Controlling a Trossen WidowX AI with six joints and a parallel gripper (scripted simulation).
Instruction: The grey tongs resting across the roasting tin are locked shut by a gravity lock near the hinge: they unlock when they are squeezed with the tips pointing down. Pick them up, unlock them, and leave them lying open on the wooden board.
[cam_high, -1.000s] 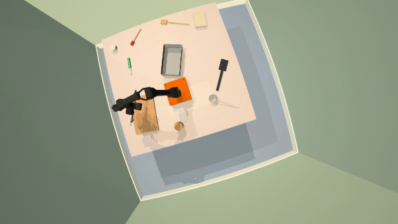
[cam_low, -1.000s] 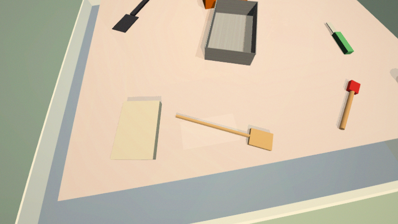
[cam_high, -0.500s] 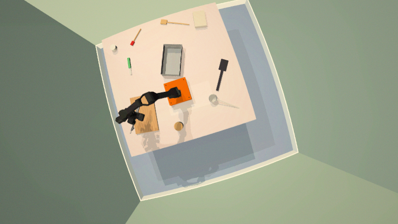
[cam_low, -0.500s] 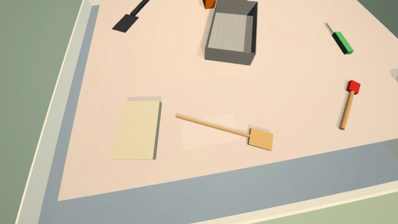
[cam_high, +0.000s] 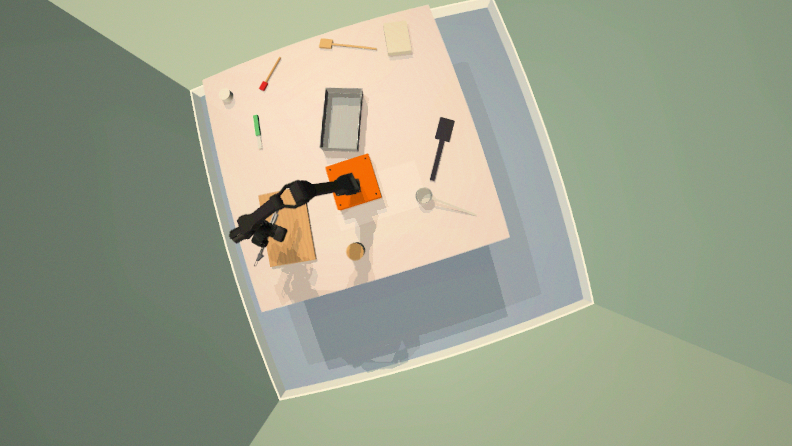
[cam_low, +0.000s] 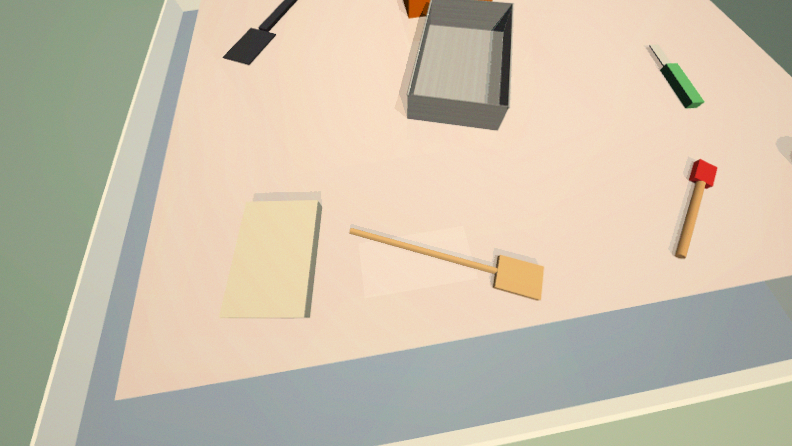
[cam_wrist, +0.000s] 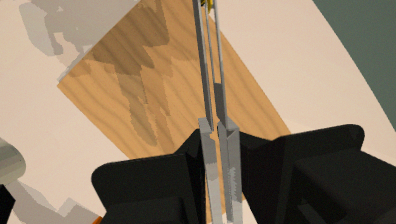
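My gripper (cam_high: 268, 233) (cam_wrist: 209, 132) is shut on the grey tongs (cam_high: 258, 258) (cam_wrist: 233, 155) and holds them above the wooden board (cam_high: 302, 239) (cam_wrist: 250, 100). In the wrist view the two tong arms run close together, nearly parallel, up to a yellow part at the top edge. Whether the lock is engaged cannot be told. In the top view one end of the tongs reaches past the board's left edge. The arm hides part of the tongs and board. The roasting tin (cam_high: 323, 121) (cam_low: 454, 113) stands away from the gripper, with nothing across it.
The orange arm base (cam_high: 370, 168) is right of the board. A round wooden piece (cam_high: 355, 250) stands nearby. Farther off are a green-handled tool (cam_high: 256, 125) (cam_low: 684, 87), a red-headed tool (cam_high: 263, 85) (cam_low: 702, 172), a black spatula (cam_high: 445, 129) (cam_low: 249, 46) and a cream block (cam_high: 397, 38) (cam_low: 271, 260).
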